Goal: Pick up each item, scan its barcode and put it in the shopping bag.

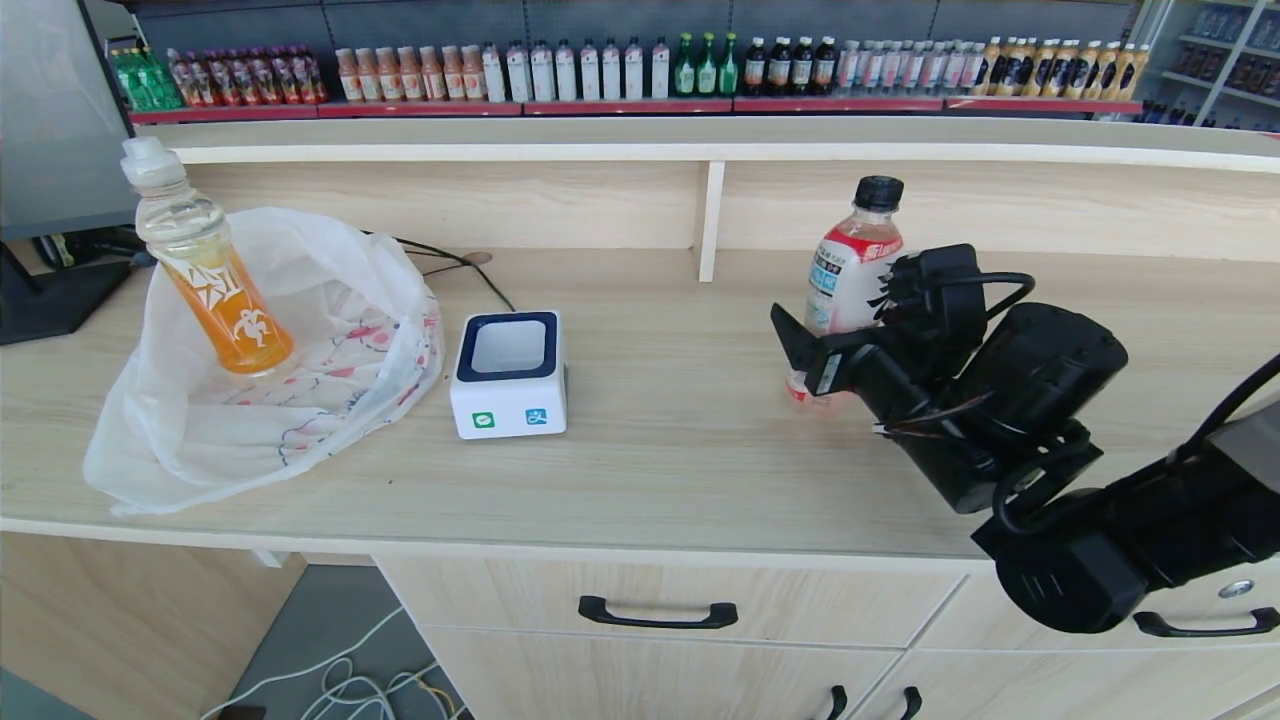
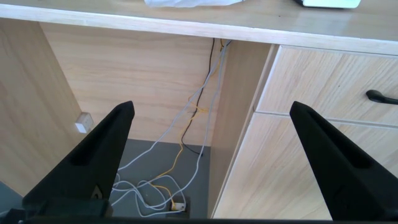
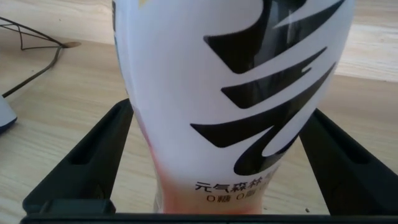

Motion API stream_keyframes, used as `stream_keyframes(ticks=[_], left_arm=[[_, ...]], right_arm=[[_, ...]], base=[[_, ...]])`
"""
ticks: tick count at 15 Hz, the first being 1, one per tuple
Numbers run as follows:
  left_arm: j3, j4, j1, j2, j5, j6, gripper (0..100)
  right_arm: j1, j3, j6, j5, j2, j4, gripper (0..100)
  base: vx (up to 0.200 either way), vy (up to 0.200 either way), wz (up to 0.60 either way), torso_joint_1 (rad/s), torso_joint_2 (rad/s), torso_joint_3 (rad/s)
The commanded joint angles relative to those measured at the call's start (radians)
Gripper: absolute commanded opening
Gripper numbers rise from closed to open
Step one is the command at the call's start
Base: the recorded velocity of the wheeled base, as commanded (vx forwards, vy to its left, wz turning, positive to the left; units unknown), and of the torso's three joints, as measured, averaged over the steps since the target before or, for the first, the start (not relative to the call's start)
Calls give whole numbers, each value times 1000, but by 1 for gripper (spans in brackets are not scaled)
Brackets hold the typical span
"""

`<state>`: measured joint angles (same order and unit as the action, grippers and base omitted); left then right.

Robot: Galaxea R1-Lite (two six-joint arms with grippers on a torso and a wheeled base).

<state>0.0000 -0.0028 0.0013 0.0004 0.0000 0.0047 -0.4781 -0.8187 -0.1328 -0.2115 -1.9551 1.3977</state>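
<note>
The black-capped bottle (image 1: 850,270) stands upright right of centre in the head view, long axis vertical. It sits directly between the wide-spread fingers of the right gripper (image 3: 221,115), which flank its lower body (whether they touch it I cannot tell). The left gripper (image 2: 208,143), also spread wide, is held in front of the counter (image 1: 680,470), whose pale wood carries the scanner (image 1: 508,372) at centre and the shopping bag (image 1: 330,400) at left, an orange bottle (image 1: 215,290) in it.

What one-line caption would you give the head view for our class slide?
Right gripper, open, straddles the red-and-white bottle on the counter; scanner and shopping bag holding an orange bottle nearby.
</note>
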Motion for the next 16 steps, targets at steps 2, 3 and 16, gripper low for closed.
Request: stream_keyframes(ticks=[2, 3, 16], left_arm=[[0, 0, 0, 0, 0, 0, 100], [0, 0, 0, 0, 0, 0, 100], [0, 0, 0, 0, 0, 0, 100]], right_arm=[[1, -13, -1, 1, -4, 1, 0], [1, -13, -1, 1, -4, 1, 0], [-20, 20, -34, -3, 159, -54, 0]], base=[[0, 0, 0, 0, 0, 0], [0, 0, 0, 0, 0, 0], [0, 0, 0, 0, 0, 0]])
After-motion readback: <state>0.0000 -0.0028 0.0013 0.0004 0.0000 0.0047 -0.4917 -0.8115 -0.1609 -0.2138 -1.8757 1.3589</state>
